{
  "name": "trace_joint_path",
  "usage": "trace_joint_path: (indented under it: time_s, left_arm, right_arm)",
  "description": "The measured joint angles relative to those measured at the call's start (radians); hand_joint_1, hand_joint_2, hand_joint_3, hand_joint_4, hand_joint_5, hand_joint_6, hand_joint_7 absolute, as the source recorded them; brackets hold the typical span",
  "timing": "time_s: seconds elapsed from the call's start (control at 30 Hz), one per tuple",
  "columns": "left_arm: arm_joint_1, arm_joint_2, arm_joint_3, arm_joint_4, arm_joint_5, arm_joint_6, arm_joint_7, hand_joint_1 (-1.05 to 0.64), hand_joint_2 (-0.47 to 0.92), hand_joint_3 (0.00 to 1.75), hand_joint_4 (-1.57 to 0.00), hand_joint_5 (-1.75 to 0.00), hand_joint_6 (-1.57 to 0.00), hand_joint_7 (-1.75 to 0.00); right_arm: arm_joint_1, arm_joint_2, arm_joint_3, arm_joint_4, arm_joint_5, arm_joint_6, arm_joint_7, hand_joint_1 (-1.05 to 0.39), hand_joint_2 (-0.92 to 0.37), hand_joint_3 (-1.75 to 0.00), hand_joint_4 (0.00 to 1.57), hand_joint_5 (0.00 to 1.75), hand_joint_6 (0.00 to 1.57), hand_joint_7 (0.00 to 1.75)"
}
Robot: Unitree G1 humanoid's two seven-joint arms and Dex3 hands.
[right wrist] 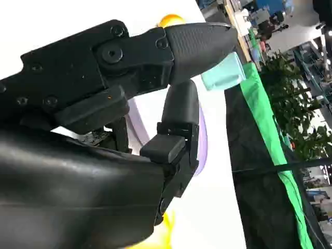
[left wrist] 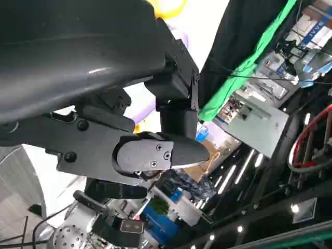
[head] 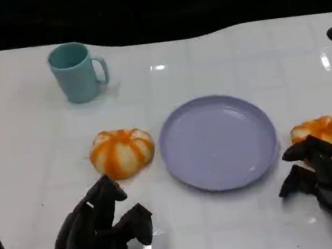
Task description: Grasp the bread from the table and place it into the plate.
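Two bread rolls lie on the white counter (head: 242, 225), one on each side of the plate (head: 218, 142). The left bread roll (head: 121, 152) sits just beside the plate's left rim. The right bread roll (head: 328, 133) sits near the plate's right rim, apart from it. The lavender plate carries nothing. A teal mug (head: 76, 71) stands upright toward the far left, well apart from the rolls.

The left hand (head: 101, 233) hovers near the left bread roll, on the robot's side of it, not touching it. Its fingers are parted and hold nothing. The right hand (head: 329, 185) sits at the near edge of the right bread roll, fingers spread with nothing between them. Whether a fingertip touches the roll cannot be told from the head view.

Step in hand, as a judgement: approach to grasp. No roll is lifted and the placing step is not yet done.

Next move requirements: bring the fingers over and around the chosen roll, close them on its sides, lift it off the counter, carry it over the rim, and release above the plate's centre. The right hand appears the closer candidate.
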Motion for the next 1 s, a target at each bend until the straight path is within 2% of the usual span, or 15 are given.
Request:
trace_joint_path:
  time_s: [0.97, 1.0]
  left_arm:
    - [0.000, -0.003, 0.001, 0.000, 0.002, -0.002, 0.000, -0.55, 0.92, 0.22, -0.91, -1.75, -0.68, -1.75]
    - [0.000, -0.003, 0.001, 0.000, 0.003, -0.002, 0.000, -0.56, 0.92, 0.23, -0.81, -1.46, -0.69, -1.20]
  right_arm:
    - [-0.001, -0.002, 0.004, 0.004, -0.001, -0.004, 0.002, -0.54, -0.92, -0.25, 0.67, 1.58, 0.62, 1.27]
    - [-0.001, -0.003, 0.004, 0.004, -0.001, -0.004, 0.002, -0.54, -0.92, -0.25, 0.67, 1.57, 0.61, 1.26]
